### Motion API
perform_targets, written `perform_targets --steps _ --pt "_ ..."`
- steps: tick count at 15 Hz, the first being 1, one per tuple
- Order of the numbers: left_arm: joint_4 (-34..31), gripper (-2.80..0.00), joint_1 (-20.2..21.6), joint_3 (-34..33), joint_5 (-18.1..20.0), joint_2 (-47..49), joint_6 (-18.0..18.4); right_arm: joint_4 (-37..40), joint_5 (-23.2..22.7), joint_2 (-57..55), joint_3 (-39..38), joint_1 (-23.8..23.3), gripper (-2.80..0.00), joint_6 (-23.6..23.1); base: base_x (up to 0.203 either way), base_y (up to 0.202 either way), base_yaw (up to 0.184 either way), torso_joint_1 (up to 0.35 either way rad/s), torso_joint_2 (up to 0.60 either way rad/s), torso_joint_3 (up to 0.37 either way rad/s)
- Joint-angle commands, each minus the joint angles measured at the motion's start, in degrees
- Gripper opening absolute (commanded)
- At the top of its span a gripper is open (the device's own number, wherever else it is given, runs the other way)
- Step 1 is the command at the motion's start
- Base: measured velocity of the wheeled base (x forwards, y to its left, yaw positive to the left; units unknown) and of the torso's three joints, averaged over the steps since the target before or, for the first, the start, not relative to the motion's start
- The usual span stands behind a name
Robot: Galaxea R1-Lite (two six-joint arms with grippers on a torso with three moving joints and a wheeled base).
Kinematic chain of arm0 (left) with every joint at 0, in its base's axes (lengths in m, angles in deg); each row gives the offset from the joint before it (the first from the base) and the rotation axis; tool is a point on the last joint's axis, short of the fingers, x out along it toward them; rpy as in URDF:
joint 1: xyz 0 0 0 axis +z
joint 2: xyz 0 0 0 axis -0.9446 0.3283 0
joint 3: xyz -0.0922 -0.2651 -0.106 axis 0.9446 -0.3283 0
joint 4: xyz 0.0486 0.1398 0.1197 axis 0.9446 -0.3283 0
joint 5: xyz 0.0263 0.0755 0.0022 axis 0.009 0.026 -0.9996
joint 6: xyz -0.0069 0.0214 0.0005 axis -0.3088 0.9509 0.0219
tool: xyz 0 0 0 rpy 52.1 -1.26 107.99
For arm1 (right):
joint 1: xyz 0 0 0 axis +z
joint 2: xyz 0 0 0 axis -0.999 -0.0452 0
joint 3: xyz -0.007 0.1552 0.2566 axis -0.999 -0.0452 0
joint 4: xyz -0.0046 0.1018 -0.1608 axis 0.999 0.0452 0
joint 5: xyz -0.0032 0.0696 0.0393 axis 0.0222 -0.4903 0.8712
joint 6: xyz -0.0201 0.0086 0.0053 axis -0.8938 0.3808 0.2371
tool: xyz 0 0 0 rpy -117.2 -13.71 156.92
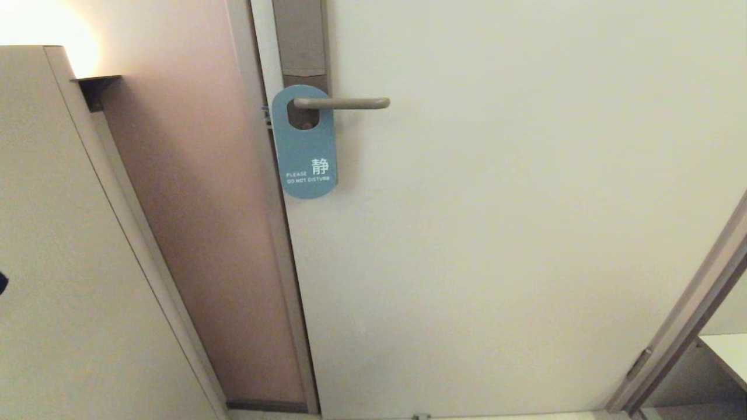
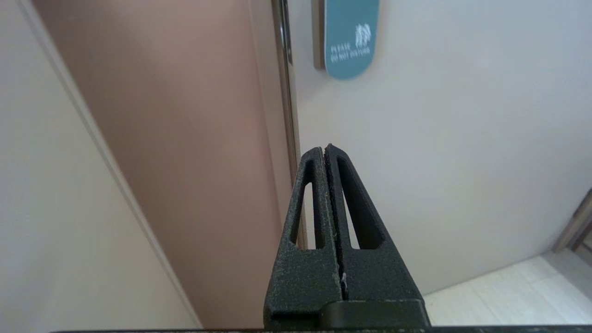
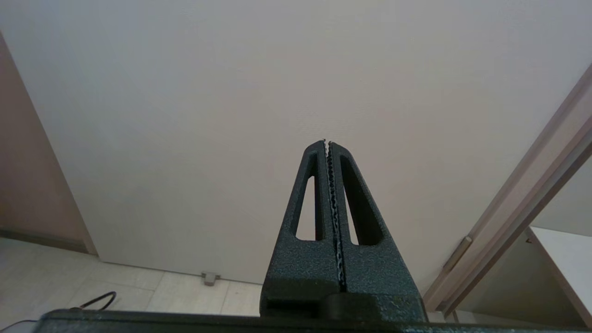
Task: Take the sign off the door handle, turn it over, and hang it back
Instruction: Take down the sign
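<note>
Blue side out, the sign (image 1: pixel 304 146) hangs on the door handle (image 1: pixel 341 103), upper centre of the frame. The left gripper (image 2: pixel 327 150), jaws clenched and empty, points up toward it; the right gripper (image 3: pixel 327 144) is also clenched. Pulled straight down, the thin card could snag on the lever and bend.

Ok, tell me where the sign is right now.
In the head view the sign hangs blue face out on the door handle, at the door's left edge, upper left of centre.

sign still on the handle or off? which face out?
On. The sign hangs by its hole over the door handle, flat against the door, blue "PLEASE DO NOT DISTURB" face outward.
</note>
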Motion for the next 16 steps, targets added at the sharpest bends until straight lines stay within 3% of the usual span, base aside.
perform_targets --steps 1,4,12,14,16 --pt "3.25 -2.8 -0.18 1.47 0.07 8.33 -0.07 0.01 -0.01 -0.09 0.0 0.02 -2.8 -0.04 0.0 0.0 0.0 0.0 0.0 0.0" --pt "4.12 -2.8 -0.18 2.24 1.84 11.38 -0.88 0.01 -0.05 -0.09 0.0 0.02 -2.8 -0.04 0.0 0.0 0.0 0.0 0.0 0.0" --pt "9.11 -2.8 0.12 5.89 6.45 23.22 -7.64 0.01 -0.05 -0.09 0.0 0.02 -2.8 -0.04 0.0 0.0 0.0 0.0 0.0 0.0" --pt "11.27 -2.8 1.05 8.83 8.71 28.61 -8.15 0.01 -0.05 -0.09 0.0 0.02 -2.8 -0.04 0.0 0.0 0.0 0.0 0.0 0.0" --pt "13.09 -2.8 2.96 13.16 13.56 33.86 -8.3 0.01 -0.05 -0.09 0.0 0.02 -2.8 -0.04 0.0 0.0 0.0 0.0 0.0 0.0"
